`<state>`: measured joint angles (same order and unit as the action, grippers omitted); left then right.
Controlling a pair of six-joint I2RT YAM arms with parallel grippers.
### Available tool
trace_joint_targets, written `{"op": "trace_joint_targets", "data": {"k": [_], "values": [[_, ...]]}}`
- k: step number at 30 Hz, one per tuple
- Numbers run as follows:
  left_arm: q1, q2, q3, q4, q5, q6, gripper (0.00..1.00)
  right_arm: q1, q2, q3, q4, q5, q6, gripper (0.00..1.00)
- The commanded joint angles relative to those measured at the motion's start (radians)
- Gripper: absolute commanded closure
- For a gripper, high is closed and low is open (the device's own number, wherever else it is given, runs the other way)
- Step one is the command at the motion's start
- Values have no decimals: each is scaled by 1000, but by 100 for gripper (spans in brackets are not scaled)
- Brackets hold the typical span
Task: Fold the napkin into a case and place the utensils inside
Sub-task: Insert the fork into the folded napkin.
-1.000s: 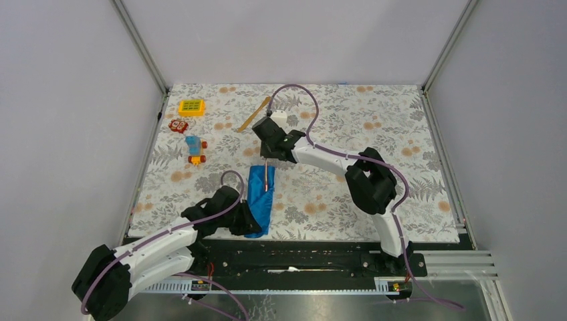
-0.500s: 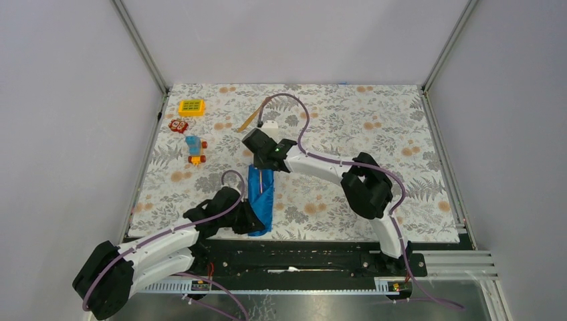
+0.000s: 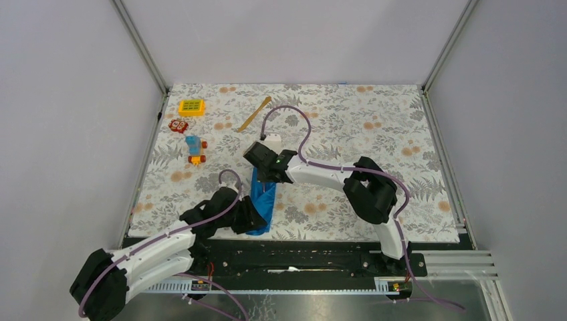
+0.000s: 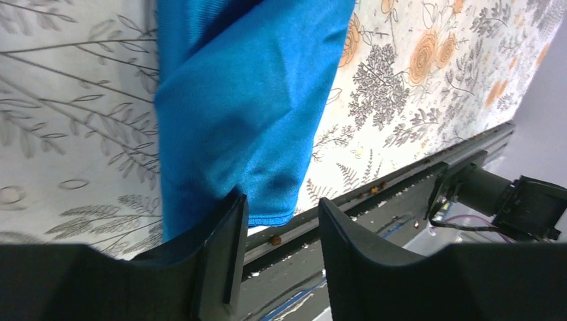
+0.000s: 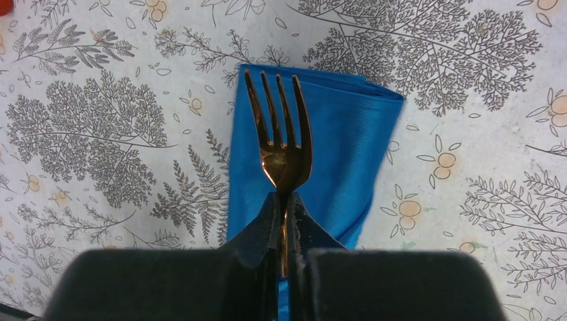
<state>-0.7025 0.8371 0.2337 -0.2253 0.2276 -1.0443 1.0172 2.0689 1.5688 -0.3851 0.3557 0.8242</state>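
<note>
Overhead, my right wrist covers the far end of the case [image 3: 263,202], and my left gripper [image 3: 249,217] covers its near left corner. The fork [image 5: 281,144] handle is hidden between the fingers of my right gripper [image 5: 284,204], which are clamped on it, tines over the cloth. My left fingers [image 4: 217,267] stand apart at the cloth's near edge; contact unclear. The case is a narrow, creased blue strip near the front edge of the table [image 3: 348,120].
</note>
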Motion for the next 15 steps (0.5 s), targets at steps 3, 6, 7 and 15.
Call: {"op": "trace_joint_targets", "data": {"k": [3,6,7,15], "values": [[3,-114,133,-238,-116,60,48,6,-38,18,-12,43,-7,100],[2,-91,189,-281,-19,48,52,-1,-39,24,-10,39,0,100],[2,-91,185,-281,10,31,57,-3,-39,25,-11,39,3,100],[-6,-167,34,-175,99,-90,69,-7,-42,36,-40,11,43,100]]}}
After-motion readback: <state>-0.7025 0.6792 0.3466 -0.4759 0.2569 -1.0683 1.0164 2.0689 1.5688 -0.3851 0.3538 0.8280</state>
